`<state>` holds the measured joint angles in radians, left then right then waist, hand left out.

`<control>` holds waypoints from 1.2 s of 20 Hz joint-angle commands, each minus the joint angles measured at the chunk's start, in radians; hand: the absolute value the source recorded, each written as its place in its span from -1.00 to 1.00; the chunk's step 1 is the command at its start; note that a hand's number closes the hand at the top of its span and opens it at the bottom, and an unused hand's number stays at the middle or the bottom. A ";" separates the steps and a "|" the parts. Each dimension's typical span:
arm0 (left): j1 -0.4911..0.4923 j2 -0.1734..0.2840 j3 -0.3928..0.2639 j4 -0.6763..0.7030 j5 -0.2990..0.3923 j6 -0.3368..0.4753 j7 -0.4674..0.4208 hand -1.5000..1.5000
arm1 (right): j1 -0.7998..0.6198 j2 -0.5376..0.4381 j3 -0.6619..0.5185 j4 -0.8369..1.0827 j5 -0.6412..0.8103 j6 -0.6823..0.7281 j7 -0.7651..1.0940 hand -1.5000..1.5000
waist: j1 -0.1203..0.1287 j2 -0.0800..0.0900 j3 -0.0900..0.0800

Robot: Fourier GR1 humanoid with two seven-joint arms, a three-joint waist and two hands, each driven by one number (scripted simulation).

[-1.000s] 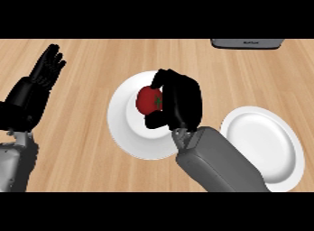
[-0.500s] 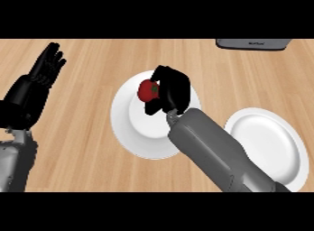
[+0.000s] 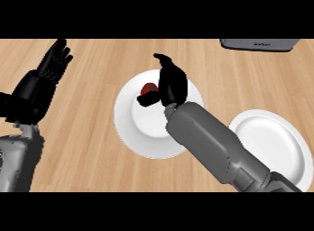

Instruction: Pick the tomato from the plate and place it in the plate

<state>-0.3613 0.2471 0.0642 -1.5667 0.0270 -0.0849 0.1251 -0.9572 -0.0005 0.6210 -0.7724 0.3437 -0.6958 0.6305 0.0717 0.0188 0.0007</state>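
A red tomato (image 3: 148,87) shows over the upper part of the left white plate (image 3: 136,133), mostly hidden by my right hand (image 3: 171,84). That hand's thumb curls under the tomato and its fingers have opened away from the tomato, so it is letting go of it. I cannot tell whether the tomato rests on the plate or hangs just above it. A second white plate (image 3: 274,143) lies to the right, partly covered by my right forearm. My left hand (image 3: 42,84) rests open at the left, fingers up.
The corner of a dark grey object (image 3: 260,44) sits at the counter's far right edge. Bare wooden counter (image 3: 86,167) lies between the left arm and the plates.
The right hand with the tomato has shifted away from me, toward the plate's far rim, and the forearm has swung further over the left plate. The left hand has stayed put.
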 commanded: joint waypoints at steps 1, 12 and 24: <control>0.029 0.020 0.020 0.009 0.014 -0.027 -0.030 0.00 | 0.014 0.000 -0.036 0.040 -0.081 -0.144 -0.169 -1.00 | 0.002 0.002 0.000; 0.069 0.008 0.040 0.007 -0.008 0.004 -0.031 0.00 | 0.098 0.000 -0.180 -0.097 -0.301 -0.259 -0.404 -1.00 | -0.060 -0.014 0.000; 0.073 0.035 0.088 0.011 0.017 -0.027 -0.024 0.00 | 0.572 -0.279 -0.204 -0.683 -0.311 -0.085 -0.443 -1.00 | -0.091 -0.023 -0.001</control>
<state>-0.2824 0.2678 0.1281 -1.5984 0.0345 -0.0943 0.1277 -0.5064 -0.1731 0.4275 -1.2742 0.0422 -0.8449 0.1731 -0.0105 -0.0031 0.0003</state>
